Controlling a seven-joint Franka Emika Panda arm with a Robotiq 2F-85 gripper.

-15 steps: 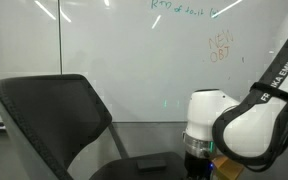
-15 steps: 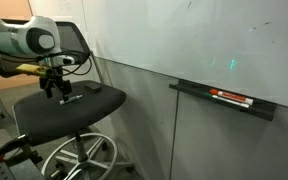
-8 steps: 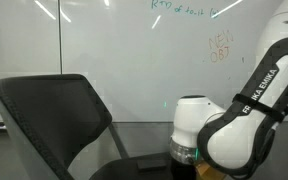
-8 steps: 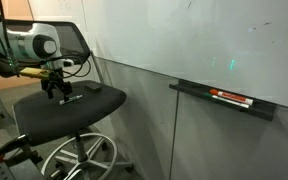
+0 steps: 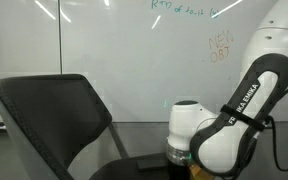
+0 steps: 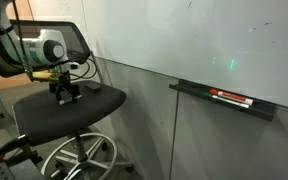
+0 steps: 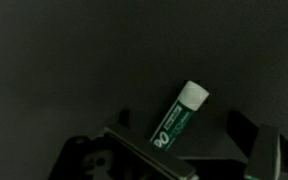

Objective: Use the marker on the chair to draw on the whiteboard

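The marker (image 7: 179, 115), green with a white cap, lies at a slant on the dark seat of the chair (image 6: 84, 108) in the wrist view. My gripper (image 7: 196, 142) hangs open just over it. The marker's lower end sits beside one finger (image 7: 134, 140), and the other finger (image 7: 272, 150) stands well clear. In an exterior view the gripper (image 6: 66, 93) is low over the seat and the marker shows under it. The chair's backrest (image 5: 54, 115) and the whiteboard (image 5: 134, 50) fill the scene, with the whiteboard (image 6: 204, 40) also behind the chair.
A black ledge (image 6: 199, 92) under the board carries two markers. The chair's chrome base (image 6: 79, 160) stands on the floor. My arm's white elbow (image 5: 224, 130) bulks beside the backrest.
The arm has shifted across the seat toward the backrest and sunk a little closer to it. The jaws have stayed open, and the marker has not moved.
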